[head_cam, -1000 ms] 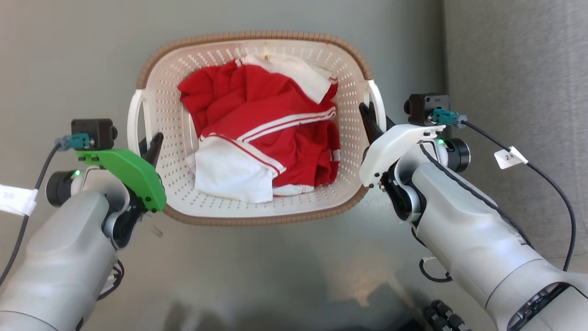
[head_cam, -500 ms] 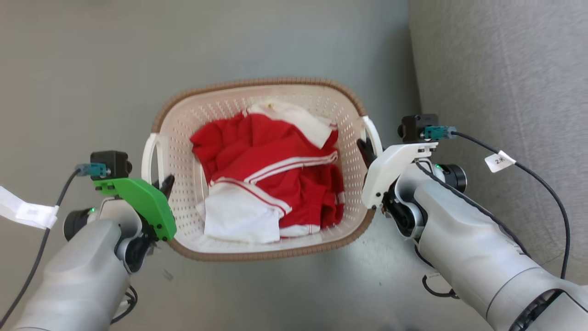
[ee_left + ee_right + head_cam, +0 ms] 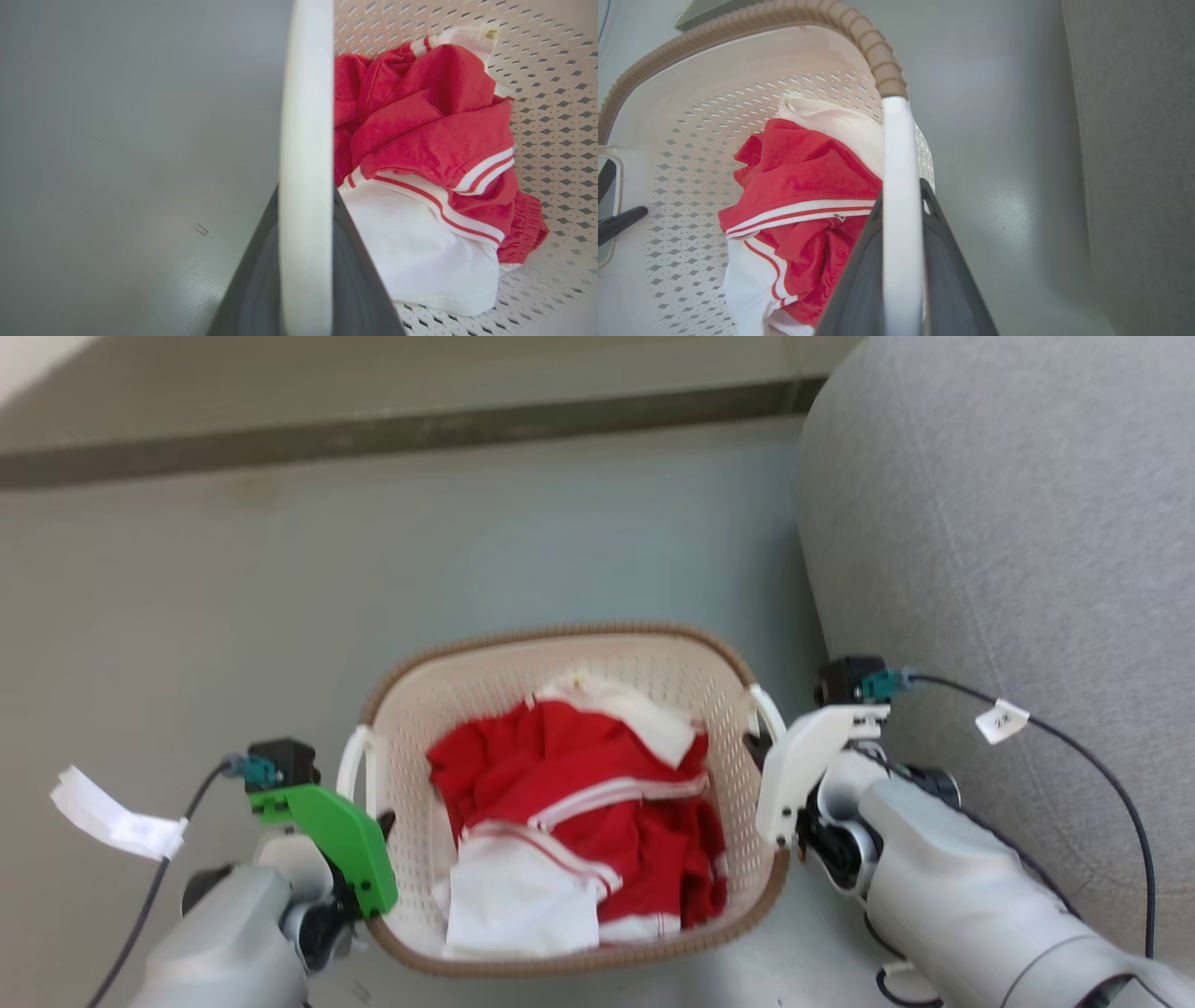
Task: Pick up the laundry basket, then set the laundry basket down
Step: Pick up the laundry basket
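- The laundry basket (image 3: pixel 560 632) is cream-white and perforated, with a brown woven-look rim. It holds crumpled red and white clothes (image 3: pixel 579 812).
- It is between the two arms over the grey floor (image 3: pixel 233 616), just left of a grey sofa (image 3: pixel 1008 569). I cannot tell whether its base touches the floor.
- The left end effector (image 3: pixel 381 825) pinches the left white handle (image 3: pixel 306 93), with a dark finger on each side.
- The right end effector (image 3: pixel 901 200) pinches the right white handle (image 3: pixel 899 140) the same way.
- Since half a second ago the head camera has moved, so the basket shows smaller and lower. More of the sofa and a dark strip (image 3: pixel 373 434) along the far floor have come into view.
- Both grips and the lie of the clothes are unchanged.
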`<state>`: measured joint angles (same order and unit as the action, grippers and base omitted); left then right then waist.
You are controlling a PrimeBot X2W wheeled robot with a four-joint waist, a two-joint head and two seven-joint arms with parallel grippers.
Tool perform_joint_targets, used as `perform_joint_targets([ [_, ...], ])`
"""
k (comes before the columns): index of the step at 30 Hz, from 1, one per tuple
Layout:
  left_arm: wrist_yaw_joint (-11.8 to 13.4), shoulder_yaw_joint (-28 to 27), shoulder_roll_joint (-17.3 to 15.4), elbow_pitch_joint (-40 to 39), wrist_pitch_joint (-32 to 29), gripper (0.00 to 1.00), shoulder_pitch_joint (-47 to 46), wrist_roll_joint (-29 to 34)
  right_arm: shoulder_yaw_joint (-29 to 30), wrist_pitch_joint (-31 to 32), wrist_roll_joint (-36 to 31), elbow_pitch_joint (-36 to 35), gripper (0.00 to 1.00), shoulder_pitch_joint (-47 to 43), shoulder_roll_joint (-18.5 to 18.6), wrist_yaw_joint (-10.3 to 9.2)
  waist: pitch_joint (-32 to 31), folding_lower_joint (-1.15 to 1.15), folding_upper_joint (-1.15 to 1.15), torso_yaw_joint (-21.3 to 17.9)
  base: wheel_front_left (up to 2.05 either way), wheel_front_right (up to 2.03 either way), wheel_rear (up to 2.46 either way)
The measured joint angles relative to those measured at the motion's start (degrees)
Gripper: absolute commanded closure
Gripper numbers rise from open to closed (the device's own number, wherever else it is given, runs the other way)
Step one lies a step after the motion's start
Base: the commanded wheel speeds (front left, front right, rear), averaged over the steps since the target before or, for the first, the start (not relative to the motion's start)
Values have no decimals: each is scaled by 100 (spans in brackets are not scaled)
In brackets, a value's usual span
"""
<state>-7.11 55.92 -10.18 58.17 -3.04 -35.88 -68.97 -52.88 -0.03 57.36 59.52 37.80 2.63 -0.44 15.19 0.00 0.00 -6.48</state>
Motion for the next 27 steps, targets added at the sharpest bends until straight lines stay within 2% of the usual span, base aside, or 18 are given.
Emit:
perform_joint_targets([
  [5, 0, 19, 134, 232, -209, 100, 209, -131, -119, 233, 126, 124, 100, -210, -5, 89, -406, 0, 0, -21, 0, 0, 0],
  [13, -1, 31, 247, 419, -403, 100, 248, -146, -193, 521, 236, 189, 100, -253, -1, 93, -870, 0, 0, -59, 0, 0, 0],
  [27, -1, 9, 355, 601, -649, 100, 240, -248, -323, 722, 358, 202, 100, -247, 24, 108, -943, 0, 0, -75, 0, 0, 0],
])
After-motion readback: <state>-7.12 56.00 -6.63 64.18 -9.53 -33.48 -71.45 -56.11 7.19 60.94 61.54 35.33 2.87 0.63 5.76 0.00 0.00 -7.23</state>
